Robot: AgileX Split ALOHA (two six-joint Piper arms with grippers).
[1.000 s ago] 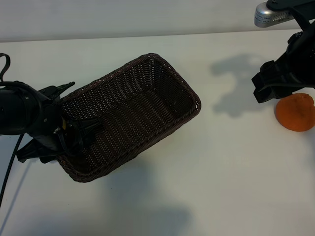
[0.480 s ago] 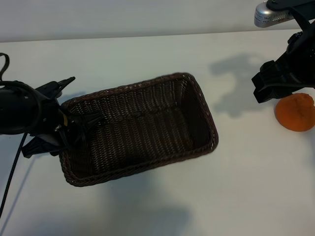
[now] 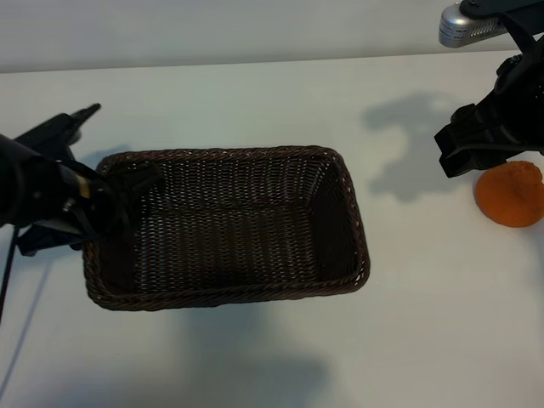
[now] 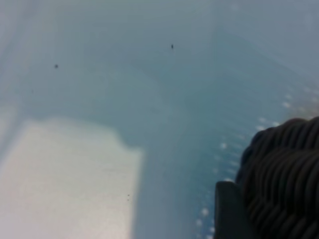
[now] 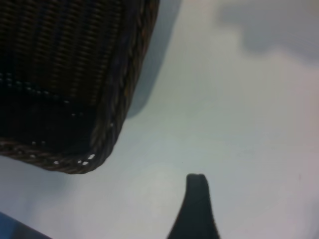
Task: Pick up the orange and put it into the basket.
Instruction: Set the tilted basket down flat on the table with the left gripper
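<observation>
The dark brown wicker basket [image 3: 255,153] lies in the middle of the white table, its long sides running left to right. My left gripper [image 3: 109,189] is shut on the basket's left end rim, one finger inside and one outside. In the left wrist view a dark finger [image 4: 227,211] presses against the braided rim [image 4: 284,184]. The orange [image 3: 510,197] rests on the table at the far right, apart from the basket. My right gripper [image 3: 466,151] hangs just above and to the left of the orange, open and holding nothing. One of its fingertips [image 5: 196,184] shows over bare table.
The right wrist view shows the basket's near corner [image 5: 112,129] with bare white table beside it. A silver camera housing [image 3: 466,24] sticks out at the top right. Open table surface stretches between the basket and the orange.
The basket has swung round from a diagonal lie to level with the table's edge, carried by my left gripper, which moved up. The right arm and the orange stayed put.
</observation>
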